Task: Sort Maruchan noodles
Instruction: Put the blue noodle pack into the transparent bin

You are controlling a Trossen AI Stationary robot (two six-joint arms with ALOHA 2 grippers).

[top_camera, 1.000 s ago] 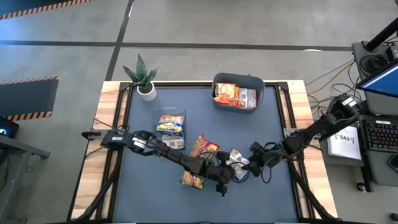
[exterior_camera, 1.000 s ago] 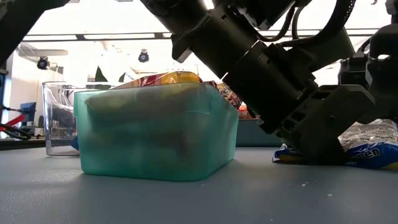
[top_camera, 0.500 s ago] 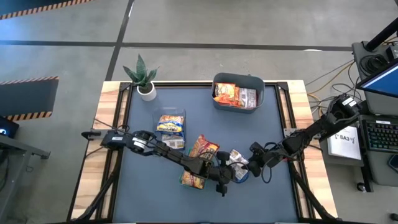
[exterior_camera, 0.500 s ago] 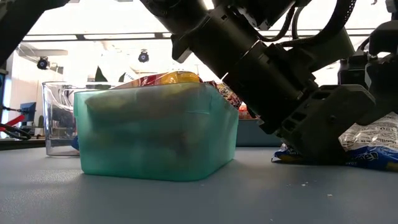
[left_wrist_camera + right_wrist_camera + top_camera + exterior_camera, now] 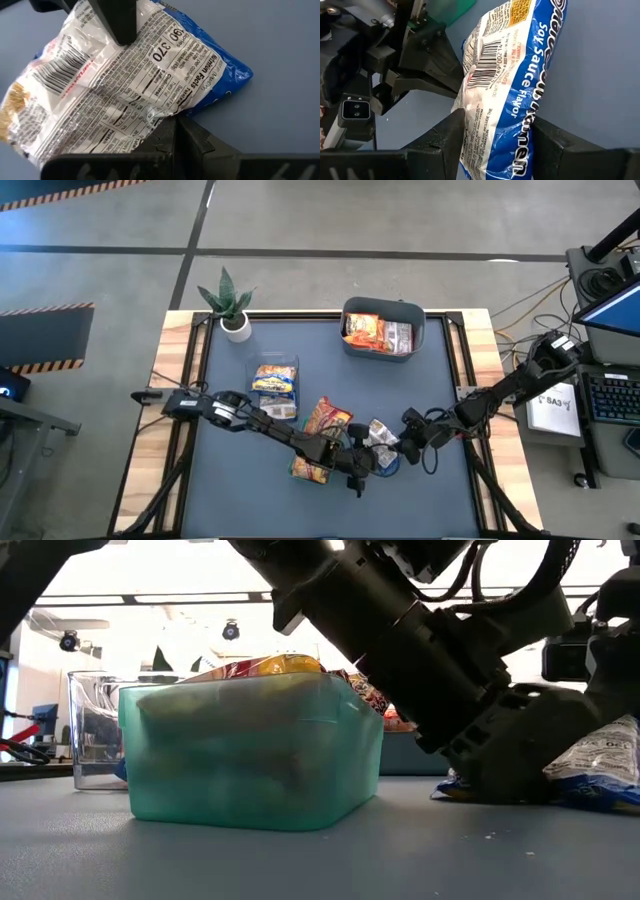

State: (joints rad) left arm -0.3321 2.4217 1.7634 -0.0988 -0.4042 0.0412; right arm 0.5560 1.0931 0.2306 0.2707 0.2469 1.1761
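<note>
With my right pincer (image 5: 495,145) clenched on the blue packet (image 5: 520,75), low and right of centre in the high view, I have one more piece of the sort in hand. My left pincer (image 5: 177,132) is clenched shut just beside it, its tip pinching the packet's edge.

Going outward, the green tray (image 5: 312,470) at lower centre holds orange packets (image 5: 325,418) heaped over its upper edge. The clear box (image 5: 275,383) up and left holds blue-and-yellow ones. The grey bin (image 5: 384,330) at the top holds orange and silver ones.

I judge the sort nearly done. I see no other loose packet on the table, so what is left is to put this blue one with its like, in the clear box.
</note>
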